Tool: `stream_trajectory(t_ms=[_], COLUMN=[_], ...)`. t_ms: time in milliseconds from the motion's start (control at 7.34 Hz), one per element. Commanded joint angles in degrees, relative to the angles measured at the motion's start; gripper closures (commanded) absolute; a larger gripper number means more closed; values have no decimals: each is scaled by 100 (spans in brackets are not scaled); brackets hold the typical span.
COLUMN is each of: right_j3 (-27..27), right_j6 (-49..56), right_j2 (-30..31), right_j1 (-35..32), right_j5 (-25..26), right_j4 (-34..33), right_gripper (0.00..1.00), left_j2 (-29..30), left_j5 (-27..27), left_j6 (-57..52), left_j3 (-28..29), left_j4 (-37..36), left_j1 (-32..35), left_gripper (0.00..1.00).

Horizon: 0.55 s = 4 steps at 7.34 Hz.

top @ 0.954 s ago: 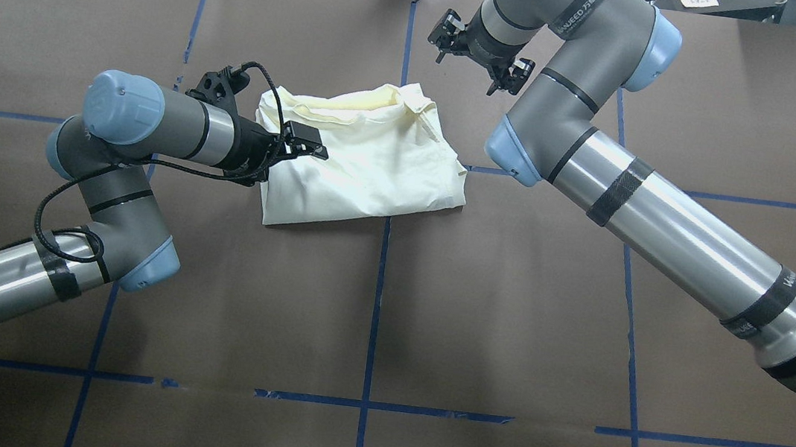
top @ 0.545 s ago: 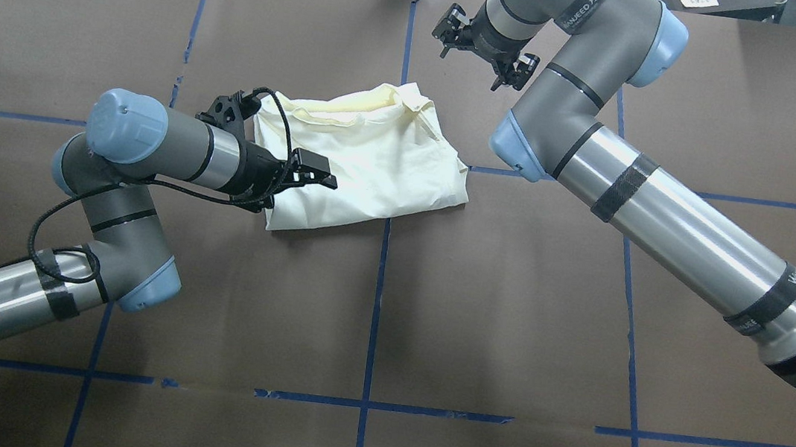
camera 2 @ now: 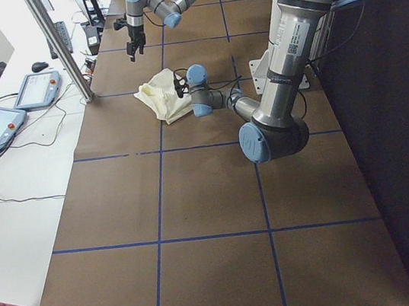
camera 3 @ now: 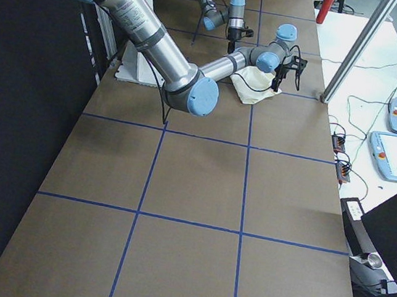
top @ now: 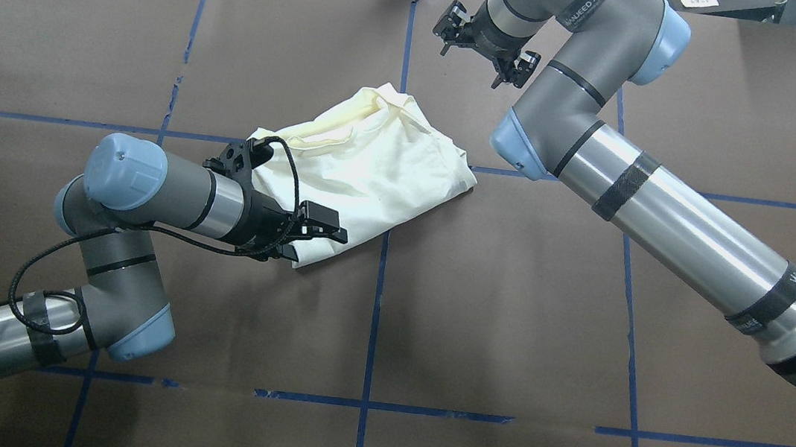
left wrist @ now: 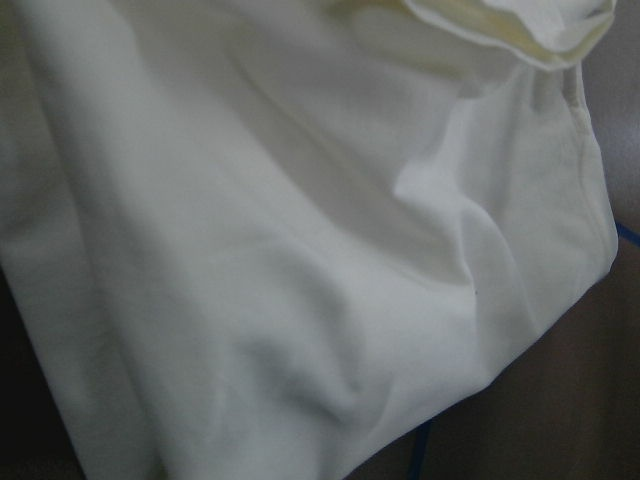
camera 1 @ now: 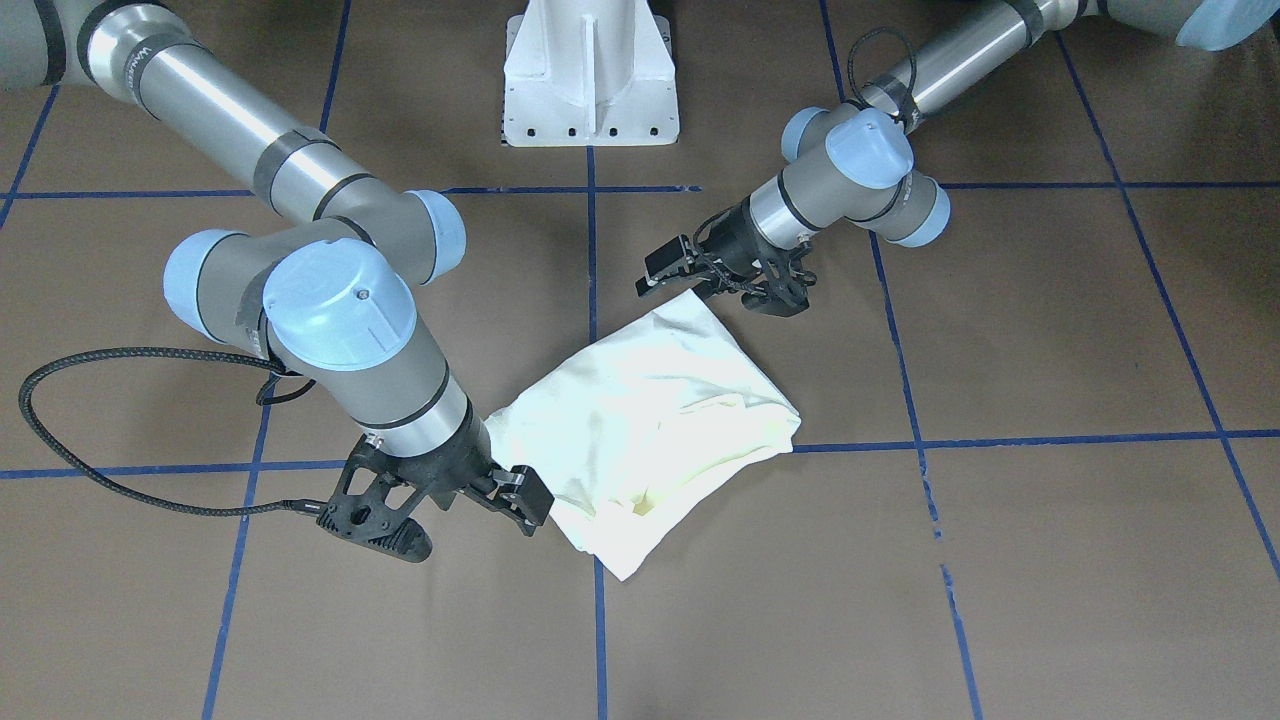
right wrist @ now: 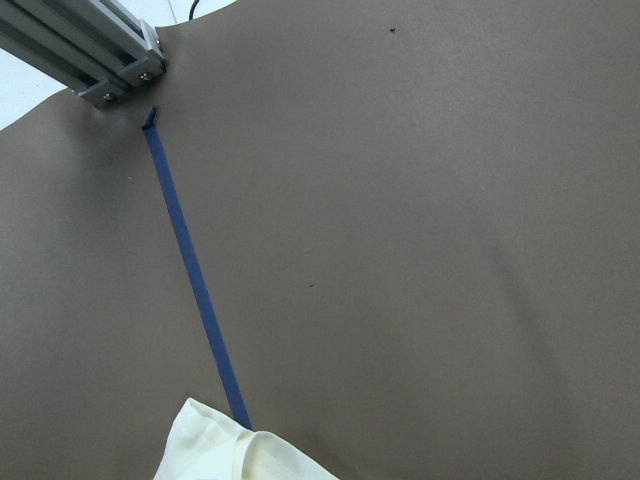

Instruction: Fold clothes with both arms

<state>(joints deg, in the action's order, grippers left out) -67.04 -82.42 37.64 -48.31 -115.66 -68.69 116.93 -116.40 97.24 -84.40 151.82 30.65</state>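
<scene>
With the left gripper (top: 322,231), seems to move the near corner of the cream T-shirt (top: 375,161). Looks open at the cloth there, with the fingertips partly hidden by the fold, so judged and not plainly seen. Lies flat on the bench (top: 509,304) as a compact folded bundle, spreading from this gripper toward the far side, with no print showing on top.

As for the right gripper (top: 451,29): hangs raised beyond the far corner of the bundle, apart from it, holding nothing. Wide open.

Appears to be late in the folding. Probably positioning or turning the folded bundle with one arm, not making a new fold.

Next likely calls for lowering the right gripper to the far edge and taking hold there. Then needs both arms moving together, low and slow, to avoid pulling the layers open again.
</scene>
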Motion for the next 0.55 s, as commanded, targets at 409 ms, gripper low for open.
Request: stream_trajectory(t_ms=[409], right_j3=[-362], right_j6=[207], right_j2=[-3], right_j1=[488], right_j5=[79], right_j4=[-407], right_gripper=[0], left_j2=[-435], left_j5=[-1505], left_j6=[-1599], left_j3=[-429], left_j4=[-774], left_j1=[1763], left_gripper=[0])
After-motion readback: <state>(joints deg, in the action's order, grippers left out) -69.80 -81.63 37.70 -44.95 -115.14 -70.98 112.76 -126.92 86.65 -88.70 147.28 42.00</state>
